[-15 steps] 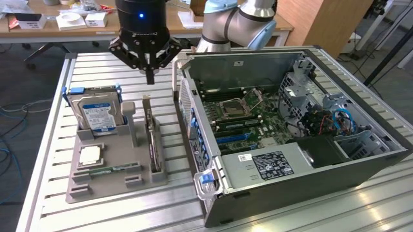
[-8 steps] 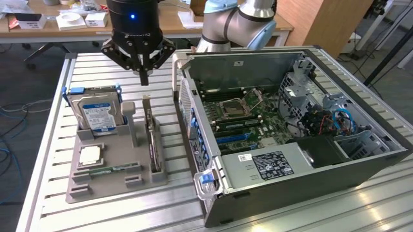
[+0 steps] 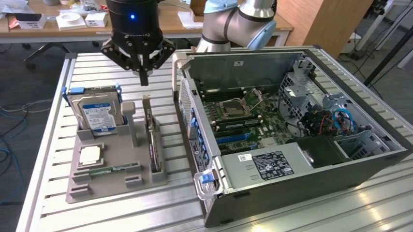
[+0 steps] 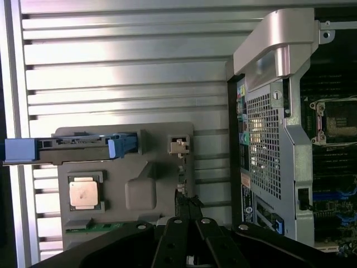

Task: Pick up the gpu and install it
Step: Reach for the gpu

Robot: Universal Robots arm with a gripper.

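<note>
Exterior view shows closed jaws above gpu (image 3: 152,140)

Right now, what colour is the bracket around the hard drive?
Blue. The bracket shows best in the wrist view.

Over to the gripper (image 3: 143,79), upper left-centre of the exterior view: black, pointing straight down, pinched shut to a narrow tip. Hanging off the grey-and-blue arm (image 3: 232,21), bent at top centre.
</note>
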